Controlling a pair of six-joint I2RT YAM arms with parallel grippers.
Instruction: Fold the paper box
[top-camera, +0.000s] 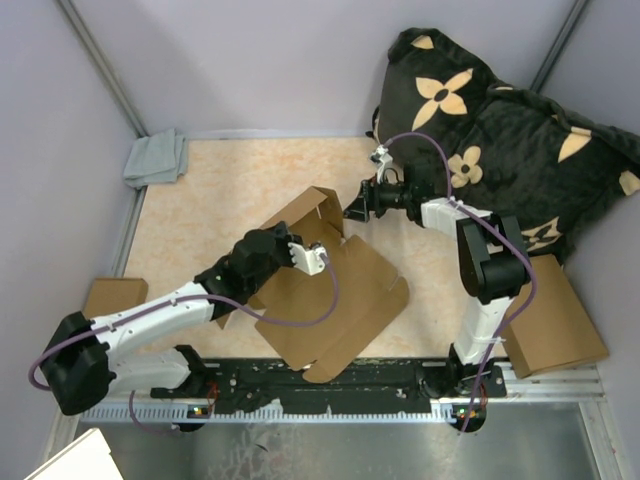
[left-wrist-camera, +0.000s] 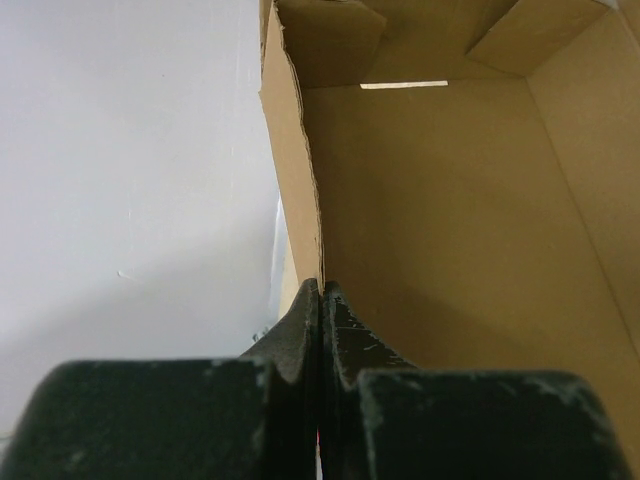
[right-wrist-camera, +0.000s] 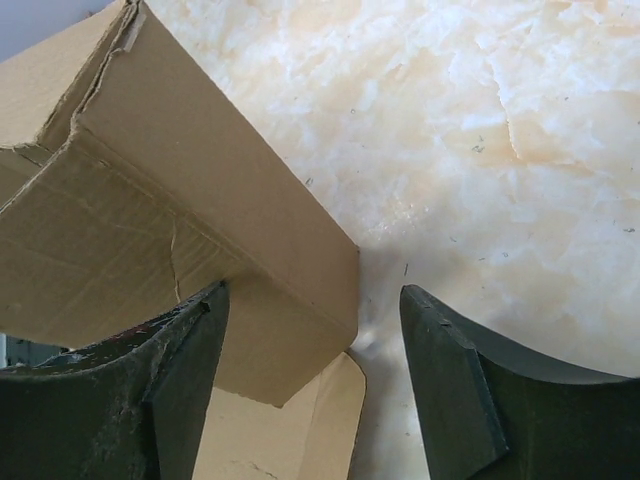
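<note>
The paper box (top-camera: 340, 300) is a brown die-cut sheet, part folded, with raised walls at its far end and a flat panel toward the arms. My left gripper (top-camera: 318, 255) is shut on the top edge of one upright side wall. In the left wrist view the gripper (left-wrist-camera: 322, 292) pinches that wall, and the box's inside (left-wrist-camera: 450, 220) lies to its right. My right gripper (top-camera: 352, 208) is open at the box's far right corner. In the right wrist view a folded wall and flap (right-wrist-camera: 200, 200) lie between the open gripper (right-wrist-camera: 315, 335) fingers, close to the left finger (right-wrist-camera: 190, 380).
A black pillow with tan flowers (top-camera: 500, 130) fills the back right. A ready-made brown box (top-camera: 555, 325) sits at the right edge by the right arm. A small flat cardboard piece (top-camera: 113, 295) lies at the left. A grey cloth (top-camera: 157, 158) is in the back left corner.
</note>
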